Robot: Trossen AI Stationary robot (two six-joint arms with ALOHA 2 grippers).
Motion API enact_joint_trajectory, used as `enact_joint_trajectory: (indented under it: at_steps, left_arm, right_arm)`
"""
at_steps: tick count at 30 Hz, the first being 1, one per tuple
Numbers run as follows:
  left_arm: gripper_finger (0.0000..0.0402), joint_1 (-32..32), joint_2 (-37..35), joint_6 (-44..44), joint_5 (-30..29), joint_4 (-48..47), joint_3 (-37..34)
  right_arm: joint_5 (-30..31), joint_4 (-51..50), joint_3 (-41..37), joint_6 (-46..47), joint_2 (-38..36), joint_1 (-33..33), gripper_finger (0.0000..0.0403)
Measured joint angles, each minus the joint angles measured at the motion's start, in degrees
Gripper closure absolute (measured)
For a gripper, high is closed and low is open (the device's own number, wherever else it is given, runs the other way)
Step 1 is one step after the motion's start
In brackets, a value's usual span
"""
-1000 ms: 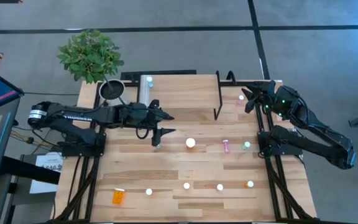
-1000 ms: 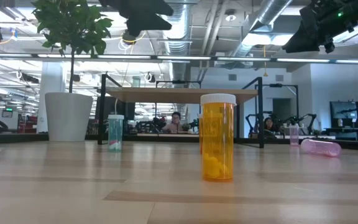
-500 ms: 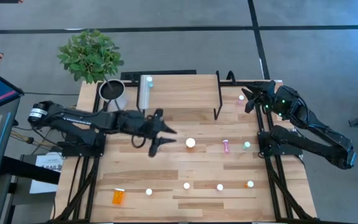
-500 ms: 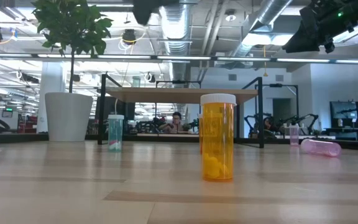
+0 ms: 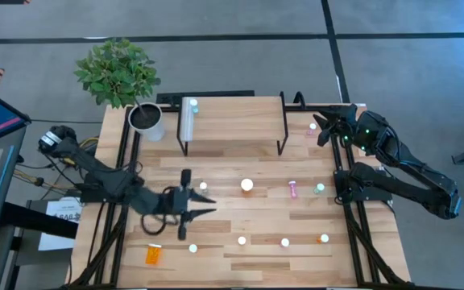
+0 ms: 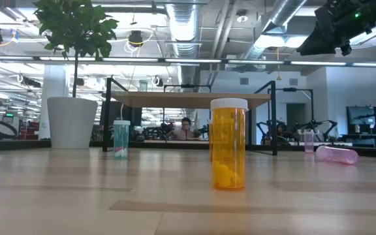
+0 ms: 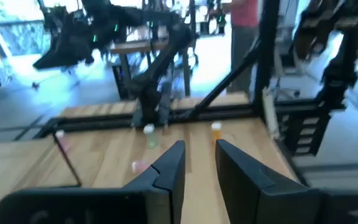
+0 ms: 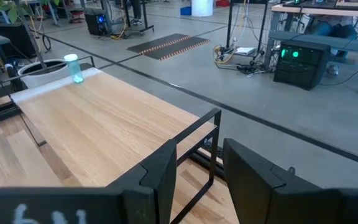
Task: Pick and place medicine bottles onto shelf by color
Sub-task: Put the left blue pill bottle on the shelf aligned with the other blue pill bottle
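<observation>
- The shelf (image 5: 232, 121) stood at the far edge of the table (image 5: 216, 201), with one teal bottle (image 5: 193, 104) on its left corner.
- A potted plant (image 5: 119, 76) stood just left of the shelf.
- The left gripper (image 5: 190, 213) hung in front of the shelf's left half, fingers slightly apart and empty.
- The right gripper (image 5: 325, 129) hung just right of the shelf.
- A large orange bottle (image 5: 247, 185) stood in front of the shelf.
- A pink bottle (image 5: 293, 189) lay right of that orange bottle.
- Another orange bottle (image 5: 153, 254) lay well in front of the shelf's left end.
</observation>
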Motion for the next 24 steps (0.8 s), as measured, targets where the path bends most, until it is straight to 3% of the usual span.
enact_joint_trajectory:
  at_steps: [7,12,15,20,24]
  left_arm:
    - [0.0325,-9.08,0.01,1.07,-7.93,-1.1,0.0]
    - [0.0325,-13.11,0.01,5.39,-19.31,-0.88,-0.02]
    - [0.0325,-14.21,0.01,8.01,-22.53,-1.0,-0.02]
    - [0.0325,-12.05,-0.35,7.4,-20.71,-3.9,-0.02]
    - [0.0325,-9.23,-0.36,4.84,-13.57,-4.7,-0.09]
  right_arm:
    - [-0.01,0.01,0.01,0.01,0.0,0.0,0.0248]
    - [0.01,0.01,0.02,0.04,0.0,-0.01,0.0248]
    - [0.0,0.01,0.0,0.21,0.0,0.0,0.0248]
    - [0.0,0.07,0.02,0.97,-0.02,0.01,0.0248]
    - [-0.01,0.1,0.01,14.91,-0.01,0.01,0.0248]
